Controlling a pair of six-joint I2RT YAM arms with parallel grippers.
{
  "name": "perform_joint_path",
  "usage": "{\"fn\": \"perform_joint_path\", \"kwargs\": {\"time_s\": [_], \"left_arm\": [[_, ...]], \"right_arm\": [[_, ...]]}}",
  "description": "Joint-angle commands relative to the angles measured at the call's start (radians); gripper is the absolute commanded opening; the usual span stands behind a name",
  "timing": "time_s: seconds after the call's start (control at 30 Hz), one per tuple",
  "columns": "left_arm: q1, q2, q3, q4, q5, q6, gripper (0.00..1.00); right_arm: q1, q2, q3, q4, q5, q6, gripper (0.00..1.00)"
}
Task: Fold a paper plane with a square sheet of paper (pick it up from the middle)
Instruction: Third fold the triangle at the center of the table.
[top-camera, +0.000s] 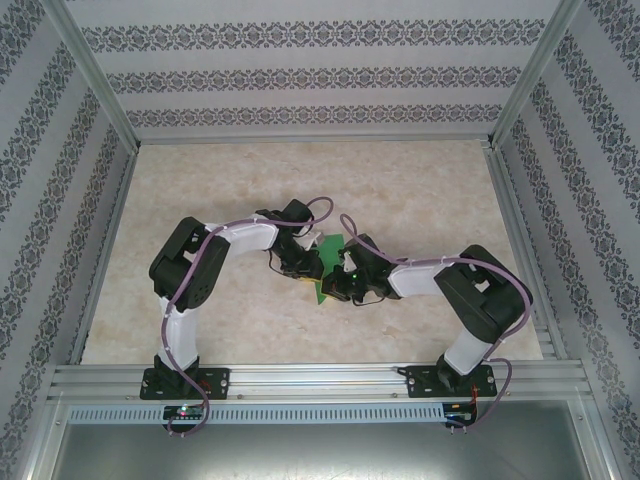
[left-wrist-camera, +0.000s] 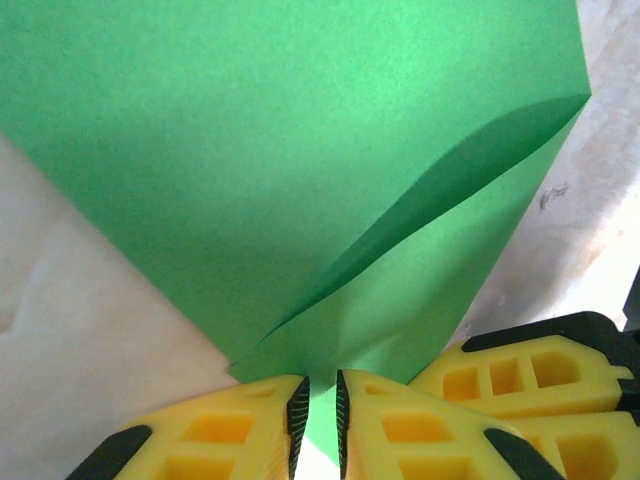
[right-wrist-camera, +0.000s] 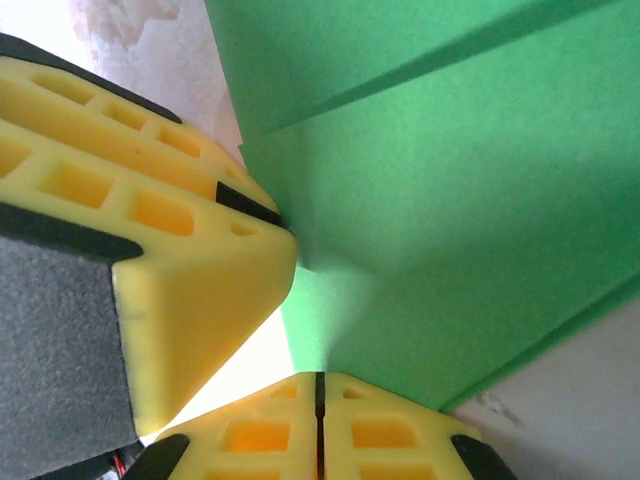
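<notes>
The bright-green sheet of paper (top-camera: 329, 247) lies between both grippers at the table's middle, mostly covered by them from above. In the left wrist view the paper (left-wrist-camera: 250, 150) shows one flap folded over along a slanting crease. It funnels into the narrow gap of my left gripper (left-wrist-camera: 318, 400), which is part open. My right gripper (right-wrist-camera: 320, 385) is shut with its pads together, pressing on the paper's (right-wrist-camera: 450, 200) near edge. The left gripper's yellow fingers (right-wrist-camera: 180, 230) dent the sheet just beside it. From above, the left gripper (top-camera: 305, 265) and right gripper (top-camera: 340, 280) nearly touch.
The marble-patterned table (top-camera: 400, 190) is boxed in by patterned walls and aluminium posts. A metal rail (top-camera: 320, 378) runs along the near edge by the arm bases. Purple cables loop over both arms.
</notes>
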Motion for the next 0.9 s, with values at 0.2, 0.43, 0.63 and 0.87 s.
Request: {"fn": "perform_joint_path", "kwargs": {"time_s": [0.2,0.43,0.63,0.87], "left_arm": [[-0.006,0.117,-0.035,-0.036,-0.151,0.043,0.22],[-0.006,0.122,-0.036,-0.04,-0.16,0.053,0.22],[-0.005,0.126,-0.04,-0.043,-0.166,0.059,0.22],[-0.005,0.128,-0.042,-0.042,-0.166,0.062,0.22]], "right_arm": [[0.036,-0.076,-0.044,0.051,0.025,0.072,0.09],[0.059,-0.063,-0.058,0.064,0.031,0.097,0.08],[0.062,-0.087,-0.071,0.056,0.05,0.099,0.08],[0.052,-0.093,-0.082,0.055,0.057,0.099,0.07]]}}
